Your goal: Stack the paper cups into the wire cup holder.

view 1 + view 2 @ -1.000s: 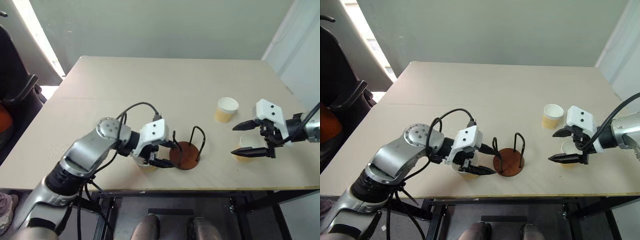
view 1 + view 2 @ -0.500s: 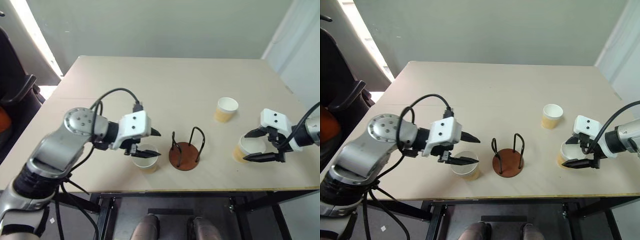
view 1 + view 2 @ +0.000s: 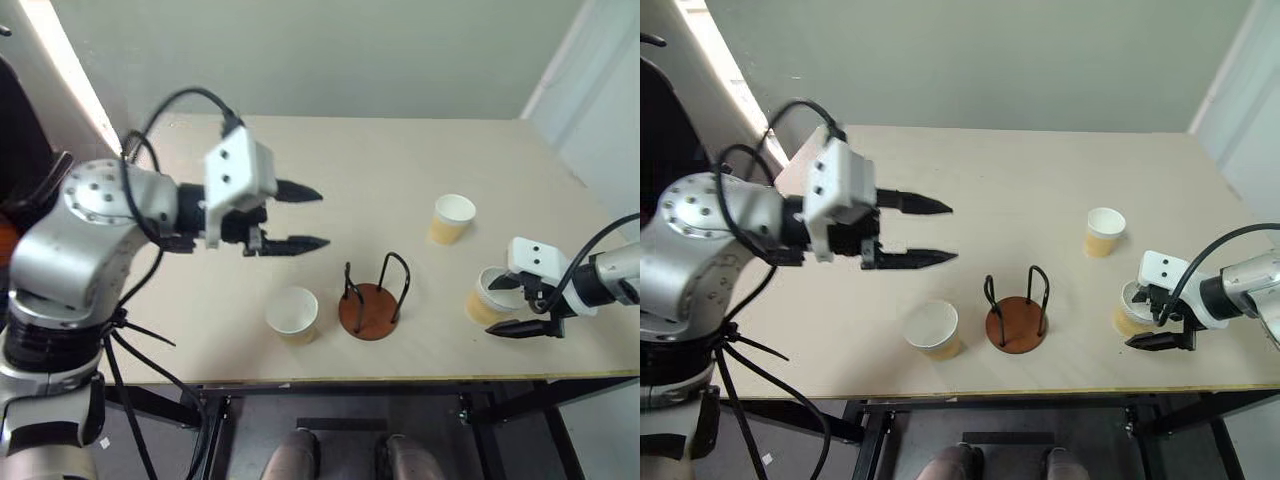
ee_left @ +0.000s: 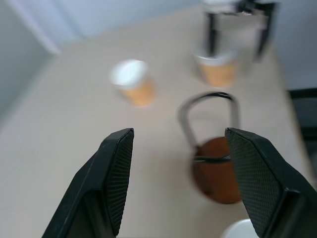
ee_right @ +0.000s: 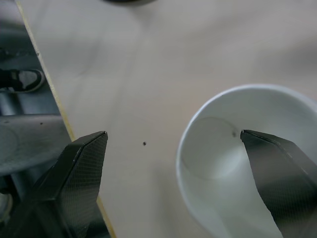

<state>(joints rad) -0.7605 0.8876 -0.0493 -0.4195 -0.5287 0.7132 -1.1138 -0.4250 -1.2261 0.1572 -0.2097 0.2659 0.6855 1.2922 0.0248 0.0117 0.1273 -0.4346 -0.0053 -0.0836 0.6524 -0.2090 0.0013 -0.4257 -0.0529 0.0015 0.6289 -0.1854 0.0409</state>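
Note:
Three paper cups stand upright on the table. One [image 3: 292, 313] sits just left of the wire cup holder [image 3: 370, 305], another [image 3: 452, 218] farther back on the right, and the third [image 3: 484, 299] near the front right. My left gripper [image 3: 315, 217] hangs open and empty above the table, up and to the left of the holder. My right gripper [image 3: 510, 306] is open low over the front right cup [image 5: 237, 168]. One finger lies over the cup's mouth and the other outside it, toward the table's front edge. The holder's red-brown base is bare.
The tan table [image 3: 330, 160] runs wide behind the cups. Its front edge [image 3: 400, 378] lies close below the holder and the right gripper. A dark chair [image 3: 40, 190] stands off the table's left side.
My left gripper rose and drew back to the left from the cup beside the holder, which stays on the table. My right gripper sank down onto the front right cup.

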